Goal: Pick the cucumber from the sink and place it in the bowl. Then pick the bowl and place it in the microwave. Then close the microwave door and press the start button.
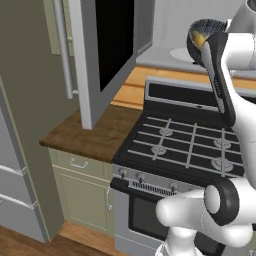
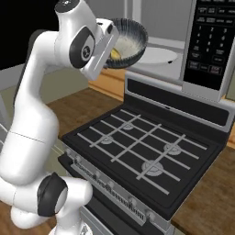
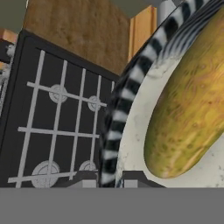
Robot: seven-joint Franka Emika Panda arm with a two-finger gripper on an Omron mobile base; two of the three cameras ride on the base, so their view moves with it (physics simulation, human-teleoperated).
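Observation:
My gripper (image 3: 107,179) is shut on the rim of the dark ribbed bowl (image 2: 133,34), which hangs tilted in the air above the back of the range. The yellow-orange cucumber (image 3: 192,118) lies inside the bowl (image 3: 124,109), small against the pale inner wall (image 2: 115,54). The same bowl (image 1: 200,31) shows at the top of the left base view, beside the white forearm. Just behind the bowl is the microwave (image 2: 158,53), with its pale interior and turntable showing. The microwave door (image 1: 102,55) is swung wide open to the left. Its control panel (image 2: 209,41) is on the right. The sink is out of view.
A steel range with black gas burners (image 1: 190,145) lies under the bowl. A wooden counter (image 1: 95,135) runs under the open door, with pale green cabinets (image 1: 80,187) below it. A grey fridge (image 1: 15,190) stands at far left.

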